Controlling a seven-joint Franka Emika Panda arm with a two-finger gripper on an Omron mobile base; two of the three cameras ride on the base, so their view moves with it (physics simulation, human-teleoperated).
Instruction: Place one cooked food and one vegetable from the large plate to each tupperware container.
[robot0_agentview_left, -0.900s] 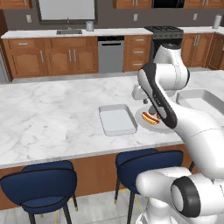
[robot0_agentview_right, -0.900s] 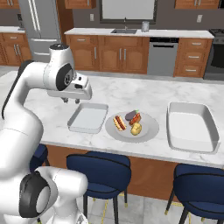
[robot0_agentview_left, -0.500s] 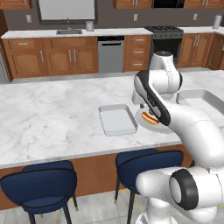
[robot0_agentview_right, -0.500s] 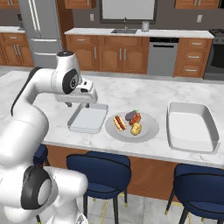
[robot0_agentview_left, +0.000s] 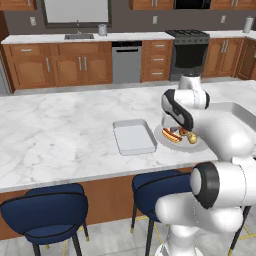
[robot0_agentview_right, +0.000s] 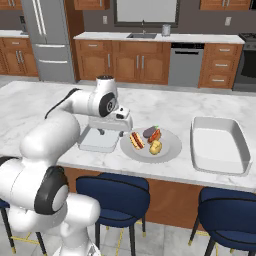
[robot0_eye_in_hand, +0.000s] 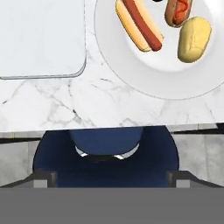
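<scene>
Since the earlier frames our arm has swung from above the smaller tupperware container (robot0_agentview_right: 100, 140) toward the large plate (robot0_agentview_right: 170, 150), and our end effector (robot0_agentview_right: 111, 131) now hangs over the near edge of the table (robot0_agentview_left: 60, 135) between the two. We can make out its fingers at the bottom corners of the hand view, standing wide apart, and we see nothing held.

On the large plate we see a hot dog in a bun (robot0_eye_in_hand: 139, 24), a second red sausage piece (robot0_eye_in_hand: 178, 11) and the yellowish-tan vegetable (robot0_eye_in_hand: 194, 39), which lies just beside the sausage piece near the plate's right side in the hand view. A dark item (robot0_agentview_right: 149, 132) sits at the plate's far side.

Both trays hold nothing: the smaller one (robot0_agentview_left: 134, 137) lies just left of the plate, and the larger tupperware container (robot0_agentview_right: 220, 145) sits to the plate's right, apart from it. Below the table edge we see a blue stool (robot0_eye_in_hand: 105, 151).
</scene>
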